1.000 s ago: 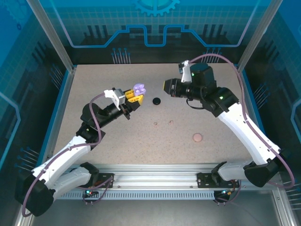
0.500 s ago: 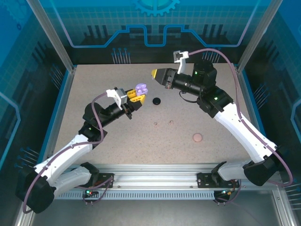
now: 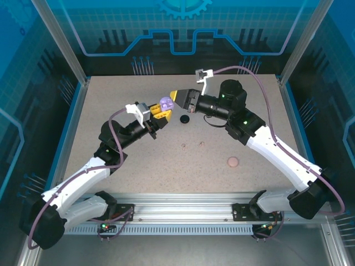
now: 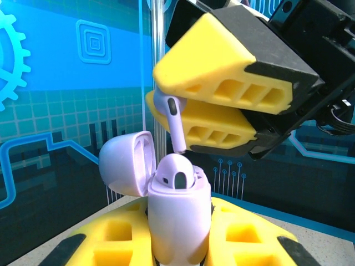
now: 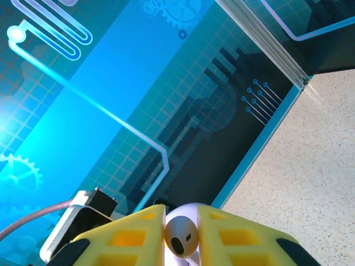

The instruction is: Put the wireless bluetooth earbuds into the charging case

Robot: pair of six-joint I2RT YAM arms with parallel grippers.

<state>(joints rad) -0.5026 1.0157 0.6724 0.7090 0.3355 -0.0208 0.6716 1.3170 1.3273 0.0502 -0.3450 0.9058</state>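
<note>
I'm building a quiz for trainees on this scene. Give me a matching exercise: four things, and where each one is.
1 lilac case
2 lilac earbud
3 black case
4 pink case

A in right claw
B on table, away from the claws
C in left claw, lid open
D on table, close to the claws

Pairs: 1-C, 2-A, 3-D, 4-B

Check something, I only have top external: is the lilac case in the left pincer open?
Observer: Yes; left wrist shows the lilac case with its lid flipped back, left pincer shut on the body.
Operator: Anything inside?
Observer: One lilac earbud sits in a slot.
Operator: And the right pincer?
Observer: Shut on a second lilac earbud, stem pointing down just above the case, not seated.
</note>
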